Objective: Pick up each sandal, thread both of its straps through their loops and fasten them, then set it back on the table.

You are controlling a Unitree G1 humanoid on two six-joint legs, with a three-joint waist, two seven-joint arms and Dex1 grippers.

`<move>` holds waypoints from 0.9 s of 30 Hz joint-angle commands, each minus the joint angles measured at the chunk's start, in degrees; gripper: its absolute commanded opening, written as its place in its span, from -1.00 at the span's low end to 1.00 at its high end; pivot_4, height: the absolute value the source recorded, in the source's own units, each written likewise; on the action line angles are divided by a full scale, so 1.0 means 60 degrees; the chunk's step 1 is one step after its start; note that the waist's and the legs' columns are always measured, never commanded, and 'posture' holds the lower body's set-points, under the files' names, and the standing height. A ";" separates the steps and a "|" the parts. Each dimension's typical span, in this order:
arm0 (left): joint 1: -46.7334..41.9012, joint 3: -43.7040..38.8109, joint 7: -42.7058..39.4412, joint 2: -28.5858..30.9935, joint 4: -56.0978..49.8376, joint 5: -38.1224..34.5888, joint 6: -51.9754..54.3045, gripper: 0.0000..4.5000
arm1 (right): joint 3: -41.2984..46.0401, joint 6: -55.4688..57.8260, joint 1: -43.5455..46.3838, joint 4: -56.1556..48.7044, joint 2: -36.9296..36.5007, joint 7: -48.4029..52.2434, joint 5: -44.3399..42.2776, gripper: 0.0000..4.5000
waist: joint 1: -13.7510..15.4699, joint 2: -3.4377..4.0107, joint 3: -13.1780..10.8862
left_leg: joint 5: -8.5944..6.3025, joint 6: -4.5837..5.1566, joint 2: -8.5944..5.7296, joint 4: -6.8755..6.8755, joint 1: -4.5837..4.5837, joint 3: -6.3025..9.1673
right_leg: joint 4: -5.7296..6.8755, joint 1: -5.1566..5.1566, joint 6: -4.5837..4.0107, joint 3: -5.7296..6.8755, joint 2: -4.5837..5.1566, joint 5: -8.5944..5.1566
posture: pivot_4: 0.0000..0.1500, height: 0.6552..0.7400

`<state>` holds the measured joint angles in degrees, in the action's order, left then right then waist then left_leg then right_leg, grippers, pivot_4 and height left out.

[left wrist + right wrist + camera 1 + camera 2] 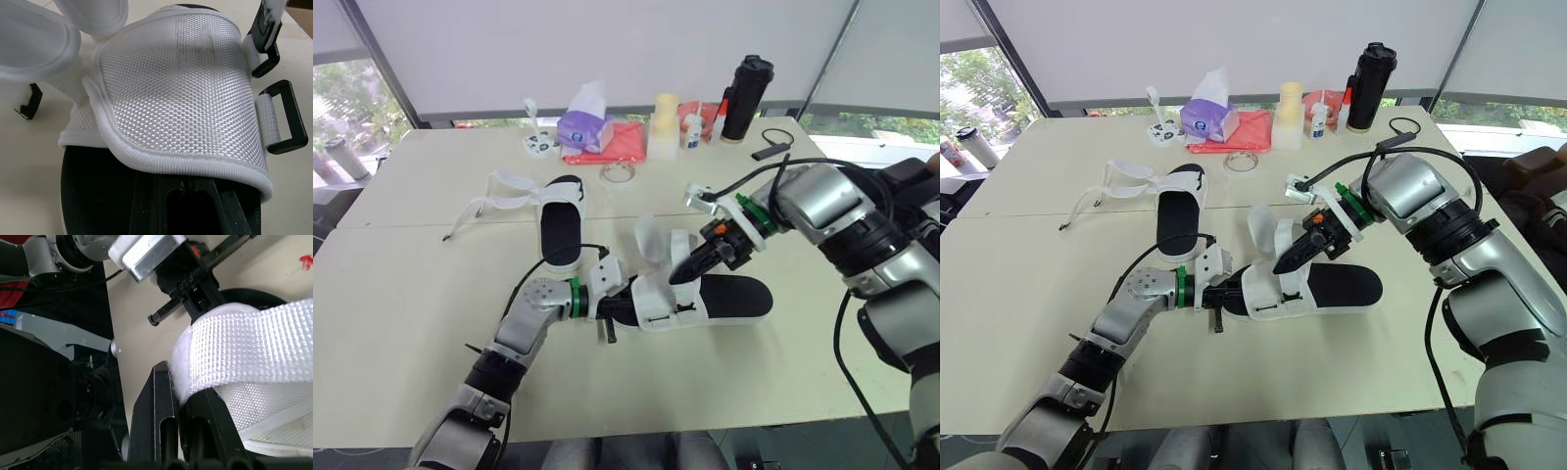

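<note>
Your right fingers [161, 421] are pinched together on a white hook-and-loop strap [254, 347], which is squeezed between them. Your left fingers [215, 210] are shut over one end of the white woven sandal with black sole [724, 297], tucked in above the sole just under the edge of the upper.

That sandal lies low on the beige worktop [411, 294] between your two arms. You cannot tell whether it touches the surface. The pinched strap stands up from its upper. Two black plastic rectangular loops [281, 120] hang at the side of the upper, apart from the strap.

The second white-and-black sandal [563, 230] lies flat beyond the first sandal, toward your left. Its loose white straps [504, 191] are spread open on the side away from the first sandal.

Well beyond the first sandal, along the far edge:
- a clear tape roll [620, 173], nearest the first sandal
- a purple tissue pack [584, 127]
- a red cloth [617, 145]
- a pale yellow cylinder [664, 125]
- a small white bottle [691, 129]
- a tall black flask [746, 98]
- a black cable [771, 147]
</note>
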<state>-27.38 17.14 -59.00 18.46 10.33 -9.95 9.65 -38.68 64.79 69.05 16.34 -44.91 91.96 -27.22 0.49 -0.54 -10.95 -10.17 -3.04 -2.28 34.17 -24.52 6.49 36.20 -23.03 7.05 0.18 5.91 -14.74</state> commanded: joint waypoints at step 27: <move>0.0121 0.0096 0.0195 -0.0100 -0.0098 0.0126 0.0087 -1.00 | 0.0233 -0.0951 -0.0314 0.0508 0.0297 0.0091 0.1171 -0.99 | 0.0005 0.0002 0.0004 | 0.0001 -0.0001 -0.0004 0.0004 0.0005 0.0002 | 0.0001 0.0008 0.0031 -0.0002 0.0000 0.0018 | 1.00 1.00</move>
<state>-27.21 17.12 -57.93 18.01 10.03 -9.68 9.71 -38.68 58.11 67.25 21.94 -42.02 91.66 -19.13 0.51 -0.53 -10.93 -10.16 -3.05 -2.31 34.19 -24.49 6.50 36.21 -22.98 7.23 0.17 5.91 -14.63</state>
